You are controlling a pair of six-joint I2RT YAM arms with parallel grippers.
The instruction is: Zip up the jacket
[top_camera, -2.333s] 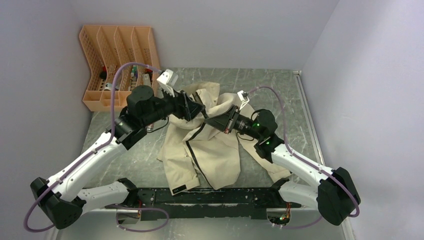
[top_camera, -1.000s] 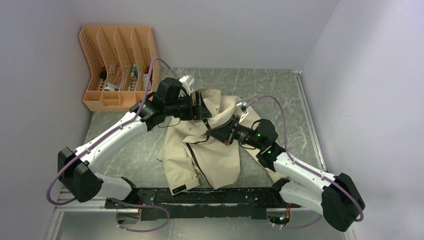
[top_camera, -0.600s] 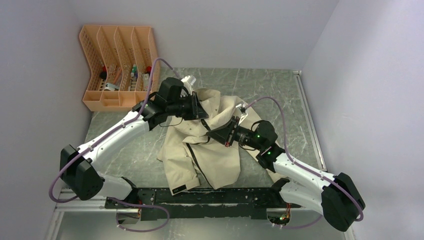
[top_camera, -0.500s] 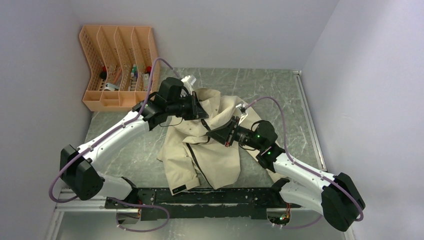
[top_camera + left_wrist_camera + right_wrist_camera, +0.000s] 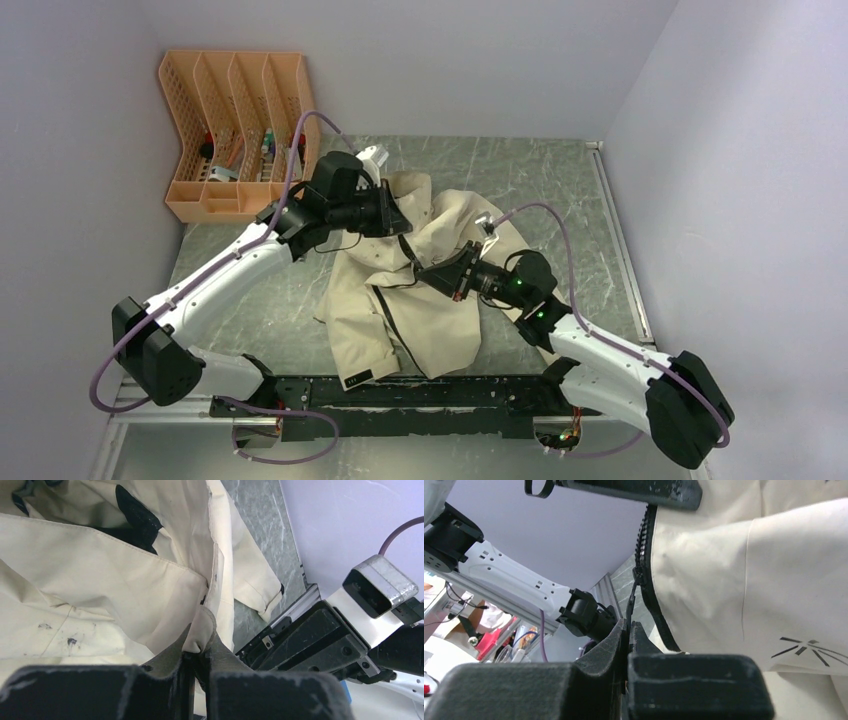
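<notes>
The beige jacket (image 5: pixel 420 310) lies spread on the table, its dark zipper (image 5: pixel 390 320) running down the front. My left gripper (image 5: pixel 400 222) is at the collar end, shut on a fold of beige fabric (image 5: pixel 202 625) beside the zipper edge. From the right, my right gripper (image 5: pixel 428 272) is shut on the thin dark zipper pull (image 5: pixel 630 605), which hangs below the zipper teeth (image 5: pixel 644 535). A dark starburst logo (image 5: pixel 806 647) shows on the chest panel. The dark lining (image 5: pixel 132 520) shows inside the collar.
An orange slotted organizer (image 5: pixel 235 130) with small items stands at the back left. The marbled table (image 5: pixel 560 190) is walled on three sides. A black rail (image 5: pixel 450 392) runs along the near edge between the arm bases.
My left gripper went from open to shut on the jacket fabric near the collar and drew it slightly back. The right gripper, still shut, shifted a little toward the near edge.
</notes>
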